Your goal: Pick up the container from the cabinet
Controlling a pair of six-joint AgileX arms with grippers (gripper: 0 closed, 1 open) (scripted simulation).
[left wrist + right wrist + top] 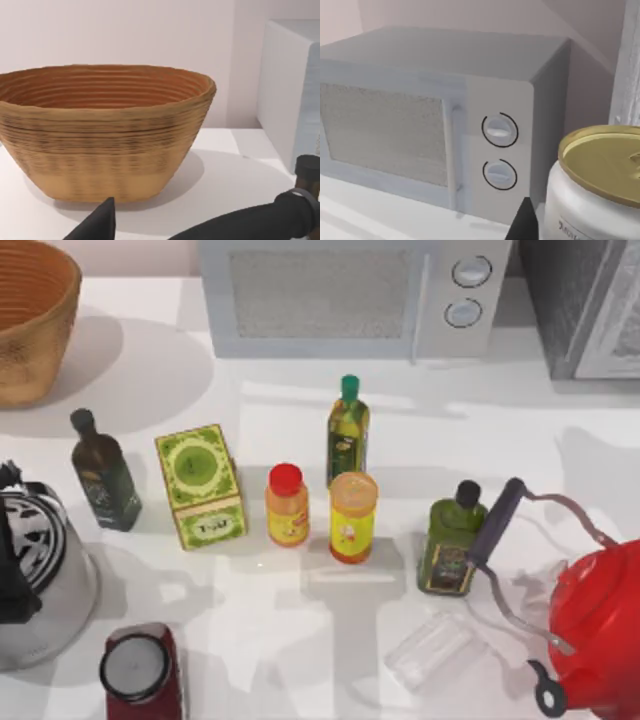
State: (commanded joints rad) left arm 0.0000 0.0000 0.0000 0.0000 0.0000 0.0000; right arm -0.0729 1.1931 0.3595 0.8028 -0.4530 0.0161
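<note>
Progress: container out of cabinet, by your pictures; approach done, grasp cannot be told.

Top view: cabinet [588, 310] cut off at upper right corner, its inside hidden from you. Clear tub [432, 650] lies on tabletop [300, 630], lower right.

Left wrist view: left gripper [106, 222] at bottom edge, facing basket [105, 130], apparently idle. Jaws' state: cannot tell.

Right wrist view: right gripper [524, 224] at bottom edge, right by container [597, 185], white with gold lid, lower right, near microwave [445, 125]. Contact: cannot tell. Jaws: cannot tell. Container's base cropped, so you can't see it.
</note>
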